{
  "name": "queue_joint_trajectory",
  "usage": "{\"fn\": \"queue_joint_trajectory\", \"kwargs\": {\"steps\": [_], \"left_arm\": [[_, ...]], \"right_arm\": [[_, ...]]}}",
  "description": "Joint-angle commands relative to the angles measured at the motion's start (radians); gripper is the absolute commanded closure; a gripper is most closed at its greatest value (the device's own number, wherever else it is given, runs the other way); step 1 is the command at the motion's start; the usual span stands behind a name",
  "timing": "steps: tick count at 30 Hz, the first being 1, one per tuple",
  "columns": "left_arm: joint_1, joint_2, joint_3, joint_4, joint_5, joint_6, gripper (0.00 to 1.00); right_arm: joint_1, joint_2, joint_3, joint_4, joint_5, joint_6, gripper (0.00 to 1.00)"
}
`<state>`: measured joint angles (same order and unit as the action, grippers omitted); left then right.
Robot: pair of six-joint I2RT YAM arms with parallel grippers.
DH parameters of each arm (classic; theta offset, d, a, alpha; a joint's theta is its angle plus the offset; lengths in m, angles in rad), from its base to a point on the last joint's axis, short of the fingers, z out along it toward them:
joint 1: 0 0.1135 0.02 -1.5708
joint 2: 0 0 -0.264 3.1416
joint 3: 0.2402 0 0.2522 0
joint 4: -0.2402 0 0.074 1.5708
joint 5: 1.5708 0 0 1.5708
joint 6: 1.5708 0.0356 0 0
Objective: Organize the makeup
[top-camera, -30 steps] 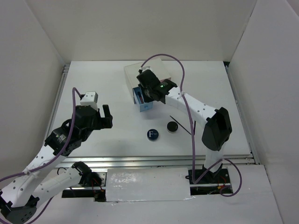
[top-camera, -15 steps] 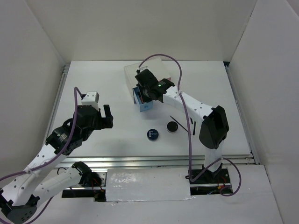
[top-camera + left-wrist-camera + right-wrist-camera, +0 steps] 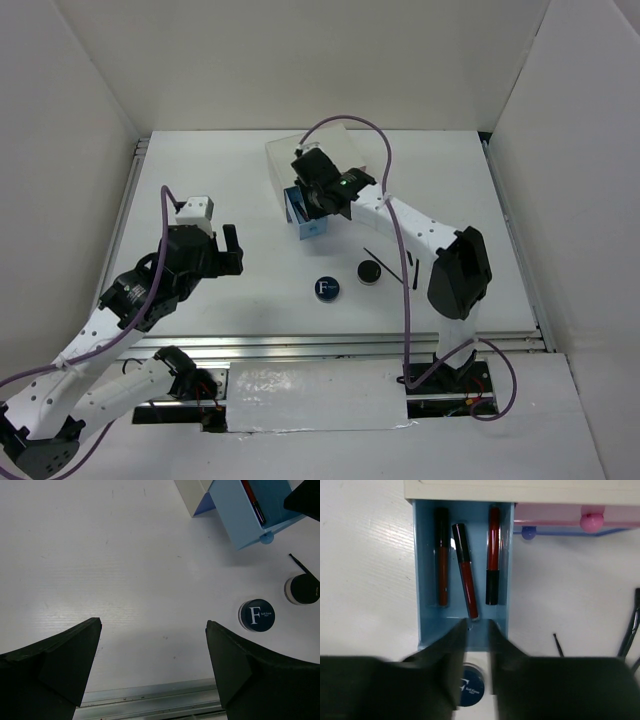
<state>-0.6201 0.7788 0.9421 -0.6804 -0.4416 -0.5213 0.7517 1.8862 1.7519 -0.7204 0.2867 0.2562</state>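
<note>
Blue drawer point(image 3: 426, 620) pulled open, front edge just at right jaws' tips. Pink drawer point(image 3: 550, 514) beyond, rightward, in white box point(image 3: 520, 490). Table point(image 3: 100, 580) beneath left jaws.

White table point(image 3: 220, 170) fills mid frame, matte, w/ faint scuffs & a soft glare patch in the left wrist view. Plain white walls box it in: back panel point(image 3: 300, 60) at top, left panel point(image 3: 50, 150), right panel point(image 3: 590, 180). Slotted aluminium along the table edges: left rail point(image 3: 131, 200), right rail point(image 3: 512, 240), near rail point(image 3: 300, 347). Crinkled white sheet point(image 3: 315, 395) at bottom centre. Light even, diffuse; shadows soft.
</note>
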Motion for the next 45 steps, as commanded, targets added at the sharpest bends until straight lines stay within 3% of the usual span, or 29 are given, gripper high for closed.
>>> {"fn": "queue_joint_trajectory", "kwargs": {"steps": [1,4,8,15,32,45], "left_arm": [[-0.006,-0.007,-0.005,0.021,-0.002,0.023,0.01],[-0.006,-0.012,-0.008,0.024,0.001,0.024,0.01],[-0.007,0.002,-0.005,0.025,0.010,0.027,0.01],[-0.007,0.005,-0.005,0.024,0.006,0.026,0.01],[-0.010,-0.003,-0.006,0.027,0.014,0.030,0.01],[-0.009,0.017,-0.006,0.028,0.021,0.037,0.00]], "right_arm": [[-0.006,-0.116,-0.058,0.025,0.025,0.054,0.77],[-0.005,-0.235,-0.237,0.091,-0.001,0.129,0.95],[-0.005,-0.398,-0.483,0.232,-0.033,0.218,0.99],[-0.006,-0.397,-0.618,0.413,-0.052,0.311,1.00],[-0.020,-0.098,-0.258,0.305,0.089,0.361,1.00],[-0.077,0.056,-0.092,0.354,0.008,0.298,1.00]]}}
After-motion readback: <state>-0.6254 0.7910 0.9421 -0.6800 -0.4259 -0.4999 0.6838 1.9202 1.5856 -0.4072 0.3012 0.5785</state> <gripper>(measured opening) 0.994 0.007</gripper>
